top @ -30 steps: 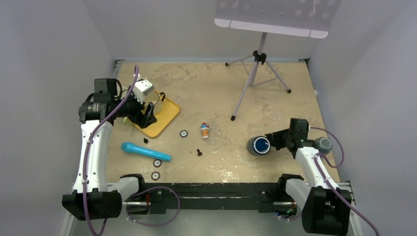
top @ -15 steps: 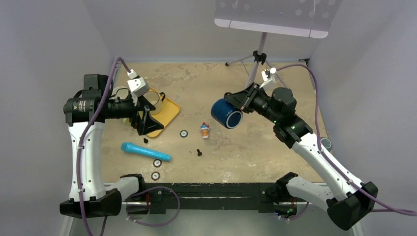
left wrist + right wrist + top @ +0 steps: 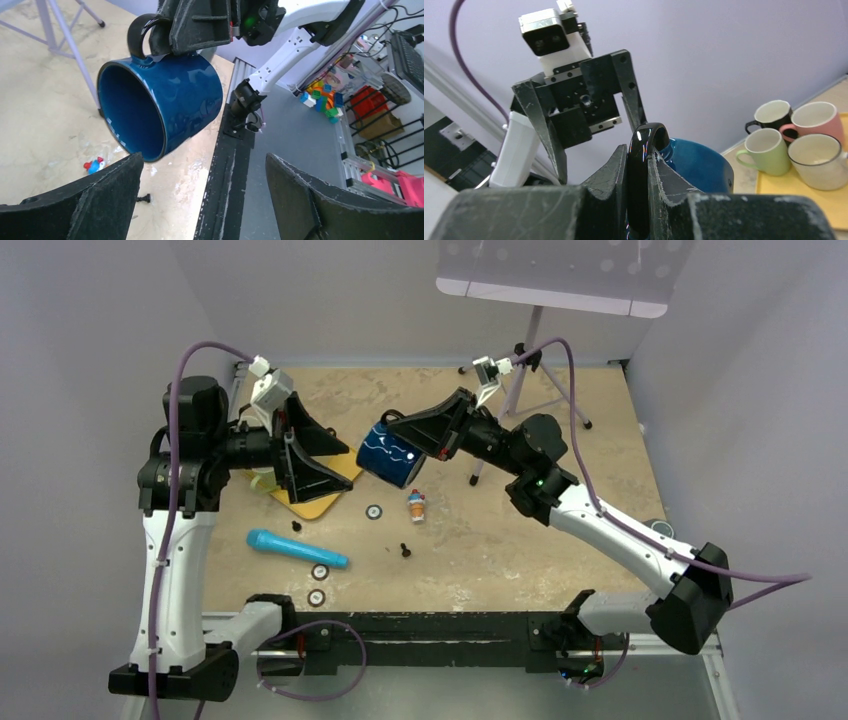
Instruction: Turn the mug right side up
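Note:
The dark blue mug (image 3: 393,453) hangs in the air over the middle of the table, tipped on its side with its handle (image 3: 142,30) uppermost. Its mouth points down toward the left arm. My right gripper (image 3: 405,428) is shut on the handle (image 3: 644,170), which is pinched between both fingers, and the mug body (image 3: 696,162) lies just beyond them. My left gripper (image 3: 335,465) stands open close beside the mug without touching it. In the left wrist view the mug (image 3: 165,105) floats just above that gripper's (image 3: 204,162) spread fingers.
A yellow tray (image 3: 325,502) at the left holds several mugs, among them a green one (image 3: 769,150) and a pink one (image 3: 819,117). On the table lie a light blue cylinder (image 3: 297,548), a small figurine (image 3: 416,506), washers (image 3: 373,511) and a black screw (image 3: 405,549). A tripod stand (image 3: 520,390) rises at the back.
The right arm lifted the mug off the table at the right and carried it up and left. The left gripper rose off the tray, opened wider and turned toward the mug.

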`<control>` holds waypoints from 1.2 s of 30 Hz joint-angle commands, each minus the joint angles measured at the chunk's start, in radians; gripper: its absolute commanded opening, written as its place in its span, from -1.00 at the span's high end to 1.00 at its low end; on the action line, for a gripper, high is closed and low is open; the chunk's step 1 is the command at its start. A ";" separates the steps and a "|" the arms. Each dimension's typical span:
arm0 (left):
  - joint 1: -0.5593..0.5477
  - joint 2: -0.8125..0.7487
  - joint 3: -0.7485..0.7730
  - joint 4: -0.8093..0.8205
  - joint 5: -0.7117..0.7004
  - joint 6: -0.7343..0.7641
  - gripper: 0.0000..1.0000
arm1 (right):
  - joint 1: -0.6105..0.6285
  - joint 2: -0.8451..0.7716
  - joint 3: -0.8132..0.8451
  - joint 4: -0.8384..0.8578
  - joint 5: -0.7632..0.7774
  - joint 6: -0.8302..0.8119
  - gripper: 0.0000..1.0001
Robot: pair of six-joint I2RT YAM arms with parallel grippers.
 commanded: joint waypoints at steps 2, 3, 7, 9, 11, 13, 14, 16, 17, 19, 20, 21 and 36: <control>-0.098 0.021 -0.001 0.144 -0.077 -0.112 -0.86 | 0.027 0.018 0.088 0.275 -0.057 0.092 1.00; -0.109 0.026 0.002 0.134 -0.110 -0.096 -0.85 | 0.028 0.026 0.090 0.296 -0.064 0.105 1.00; -0.142 0.047 0.004 0.122 -0.115 -0.064 -0.68 | 0.043 0.046 0.101 0.287 -0.051 0.103 1.00; -0.191 0.053 0.001 0.120 -0.100 -0.062 -0.38 | 0.047 0.067 0.112 0.280 -0.049 0.106 1.00; -0.234 0.055 -0.003 0.107 -0.119 -0.049 0.30 | 0.047 0.090 0.120 0.278 -0.049 0.113 1.00; -0.241 0.057 0.000 0.070 -0.148 -0.041 1.00 | 0.047 0.101 0.121 0.260 -0.040 0.108 1.00; -0.240 0.061 0.020 -0.004 -0.206 0.040 1.00 | 0.047 0.098 0.121 0.222 -0.025 0.090 1.00; -0.239 0.062 0.050 -0.135 -0.374 0.188 1.00 | 0.047 0.082 0.136 0.064 0.018 0.005 -0.14; -0.239 0.057 0.042 -0.164 -0.506 0.239 1.00 | 0.048 0.072 0.152 -0.046 0.074 -0.061 -0.84; -0.239 0.056 0.003 -0.191 -0.770 0.344 1.00 | 0.048 0.043 0.177 -0.240 0.239 -0.178 -0.96; -0.239 0.066 -0.021 -0.203 -0.893 0.400 1.00 | 0.048 0.029 0.175 -0.331 0.317 -0.193 -0.97; -0.235 0.083 -0.043 -0.225 -0.977 0.456 1.00 | 0.048 0.012 0.164 -0.405 0.399 -0.206 -0.97; -0.148 0.479 -0.241 0.013 -1.298 0.573 1.00 | 0.047 -0.073 0.039 -0.867 0.928 -0.176 -0.97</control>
